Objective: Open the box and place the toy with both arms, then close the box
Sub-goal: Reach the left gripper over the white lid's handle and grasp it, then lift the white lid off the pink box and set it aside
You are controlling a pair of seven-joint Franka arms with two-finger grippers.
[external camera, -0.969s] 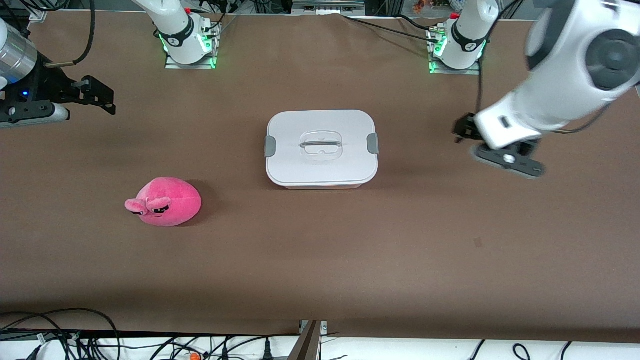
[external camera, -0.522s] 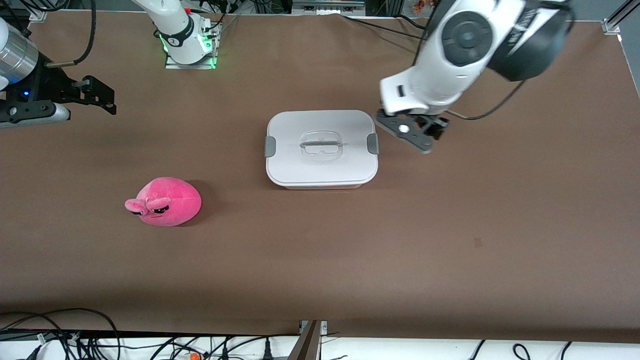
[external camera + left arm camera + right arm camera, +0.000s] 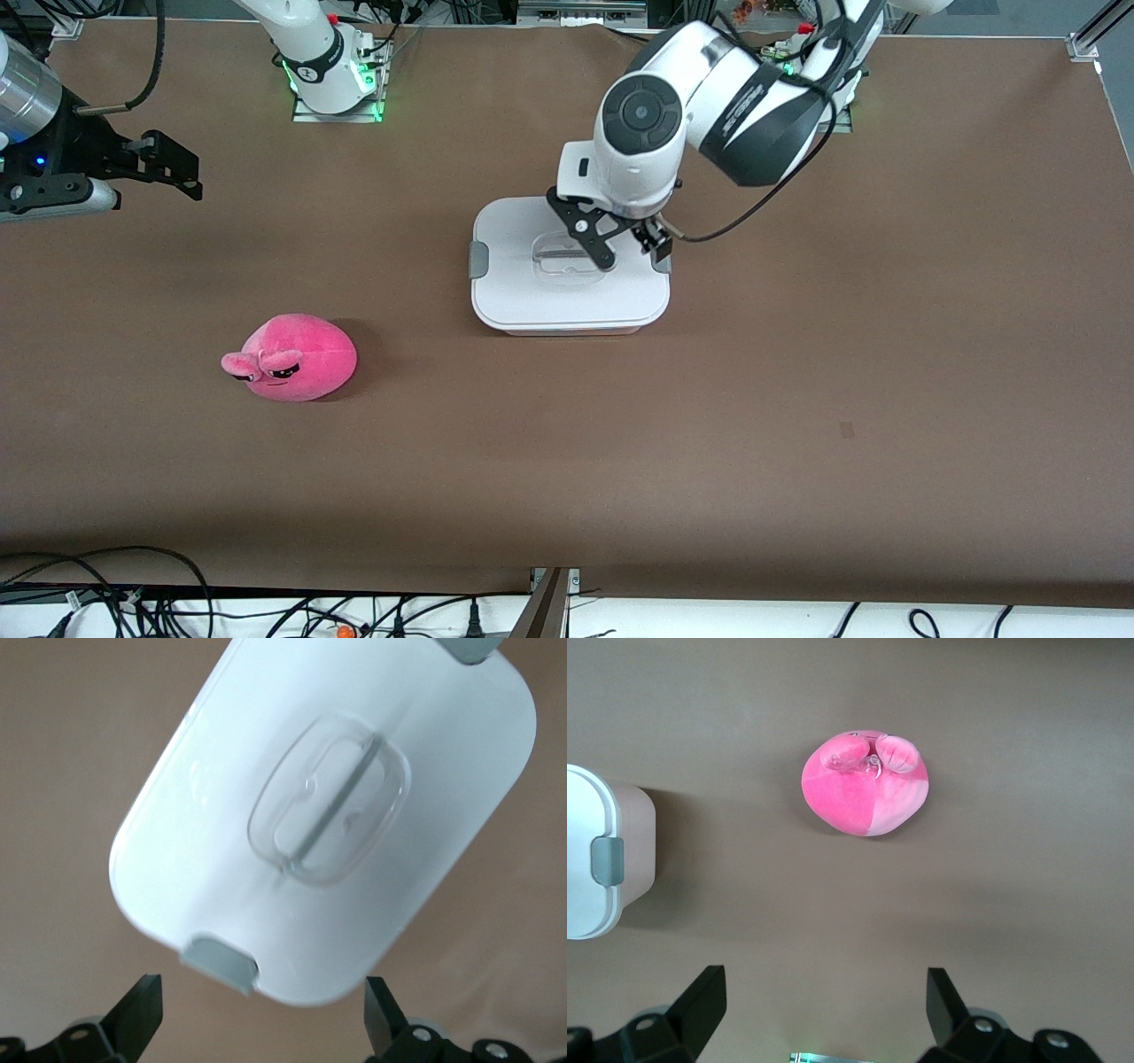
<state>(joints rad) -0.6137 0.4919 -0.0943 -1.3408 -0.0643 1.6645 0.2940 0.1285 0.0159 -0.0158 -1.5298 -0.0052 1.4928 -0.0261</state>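
Spanning whole scene: brown table (image 3: pixel 797 399). Box (image 3: pixel 567 292) at table middle, white lid (image 3: pixel 266 753) on, grey clips at both ends, clear handle (image 3: pixel 330 799) in lid centre. Left gripper (image 3: pixel 611 239) hovers over lid near handle, fingers (image 3: pixel 142 1014) spread wide, holding nothing. Right gripper (image 3: pixel 168 168) waits up at right arm's end of table, fingers (image 3: pixel 700 1001) also apart, empty. Toy (image 3: pixel 291 358) lies on table, nearer front camera than box, toward right arm's end, well apart from box.
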